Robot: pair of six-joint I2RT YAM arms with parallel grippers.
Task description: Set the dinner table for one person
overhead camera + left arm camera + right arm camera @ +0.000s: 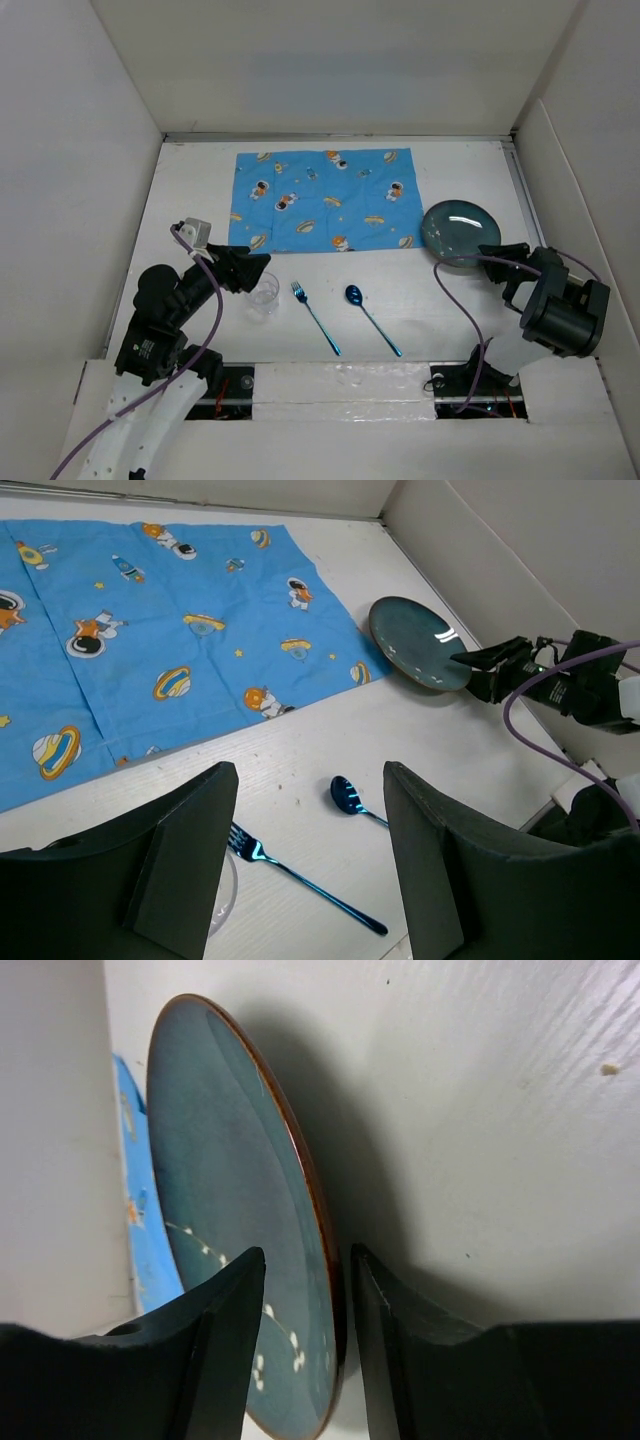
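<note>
The white dinner table (450,320) bears a blue cartoon-printed mat (325,198) at the back. A dark teal plate (458,226) sits just right of the mat. My right gripper (487,252) is closing on the plate's near rim, one finger over the face and one under; the right wrist view shows the plate (230,1190) between the fingers of this gripper (308,1260), tilted with shadow beneath. A clear glass (263,296), a blue fork (315,316) and a blue spoon (372,319) lie near the front. My left gripper (258,270) is open and empty, just behind the glass.
White walls enclose the table on the left, back and right. In the left wrist view the fork (300,875) and spoon (348,795) lie between the fingers of the left gripper (310,780), with the glass rim (226,895) under the left finger.
</note>
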